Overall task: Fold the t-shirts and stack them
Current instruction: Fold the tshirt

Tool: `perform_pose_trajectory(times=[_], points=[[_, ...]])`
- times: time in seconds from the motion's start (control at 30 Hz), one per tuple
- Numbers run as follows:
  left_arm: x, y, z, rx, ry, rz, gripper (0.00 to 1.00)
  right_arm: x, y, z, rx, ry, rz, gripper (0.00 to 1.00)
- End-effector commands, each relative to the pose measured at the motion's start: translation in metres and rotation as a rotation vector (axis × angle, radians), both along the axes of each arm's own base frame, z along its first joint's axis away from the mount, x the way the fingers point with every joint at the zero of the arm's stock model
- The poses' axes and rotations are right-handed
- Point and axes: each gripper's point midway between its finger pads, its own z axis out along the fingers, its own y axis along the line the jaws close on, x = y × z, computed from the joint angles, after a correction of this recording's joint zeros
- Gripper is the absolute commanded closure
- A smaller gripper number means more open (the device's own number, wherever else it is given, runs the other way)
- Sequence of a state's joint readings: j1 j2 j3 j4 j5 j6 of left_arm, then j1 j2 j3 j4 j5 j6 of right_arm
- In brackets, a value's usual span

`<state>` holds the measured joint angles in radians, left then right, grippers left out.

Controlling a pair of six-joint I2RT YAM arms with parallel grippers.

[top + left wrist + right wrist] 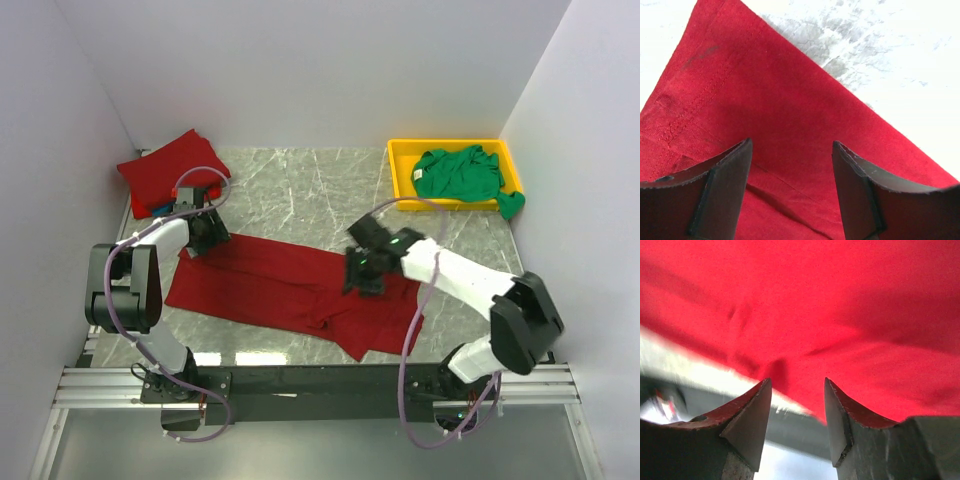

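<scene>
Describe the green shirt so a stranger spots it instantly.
At the grey marble table's far right corner sits a shallow yellow plastic tray. The crumpled bright green cloth t-shirt lies in it, spilling over the rim. No other shirt is green.

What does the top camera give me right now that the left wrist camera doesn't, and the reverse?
Top only: the green t-shirt in the yellow tray, the folded red t-shirt at back left, the right gripper. Left wrist only: the hem stitching, close up. Both: the spread red t-shirt, the marble table, and the left gripper, open.
</scene>
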<state>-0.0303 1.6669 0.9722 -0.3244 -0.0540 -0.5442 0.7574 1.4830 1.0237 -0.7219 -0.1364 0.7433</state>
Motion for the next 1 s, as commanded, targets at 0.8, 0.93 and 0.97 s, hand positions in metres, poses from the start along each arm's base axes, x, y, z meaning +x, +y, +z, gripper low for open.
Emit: perform_pose_trajectory(times=[0.8, 0.93, 0.97], points=[[0.026, 0.025, -0.012, -0.062, 0.05, 0.083, 0.3, 0.123, -0.193, -0.024, -0.233, -0.098, -0.555, 0.43], [0.03, 0.025, -0.005, -0.063, 0.042, 0.084, 0.3, 0.131, -0.182, -0.021, -0.165, -0.099, -0.541, 0.43], [0.03, 0.025, -0.003, -0.066, 0.038, 0.089, 0.3, 0.132, -0.182, -0.02, -0.159, -0.1, -0.542, 0.43]])
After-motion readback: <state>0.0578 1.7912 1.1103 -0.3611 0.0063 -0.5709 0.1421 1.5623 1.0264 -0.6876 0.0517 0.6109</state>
